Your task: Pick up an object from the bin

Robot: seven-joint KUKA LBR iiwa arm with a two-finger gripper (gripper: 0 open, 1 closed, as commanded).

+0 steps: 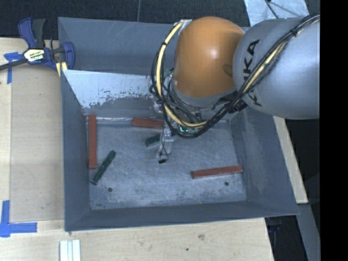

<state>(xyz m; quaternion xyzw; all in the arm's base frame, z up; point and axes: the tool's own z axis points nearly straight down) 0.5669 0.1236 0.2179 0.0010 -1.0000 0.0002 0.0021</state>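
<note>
Hand (162,155) by green piece (151,141) (mid-bin)

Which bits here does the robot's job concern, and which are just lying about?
Job: gripper; small dark green piece beside it, mid-bin, likeliest pick.
Lying about: left red-brown stick; long dark green stick beside it; back red-brown stick; front-right red-brown stick.

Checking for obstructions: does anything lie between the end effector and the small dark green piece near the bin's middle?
Nothing visible does. The end effector is right beside the small dark green piece; the nearest red stick lies apart, toward the back wall.
</note>
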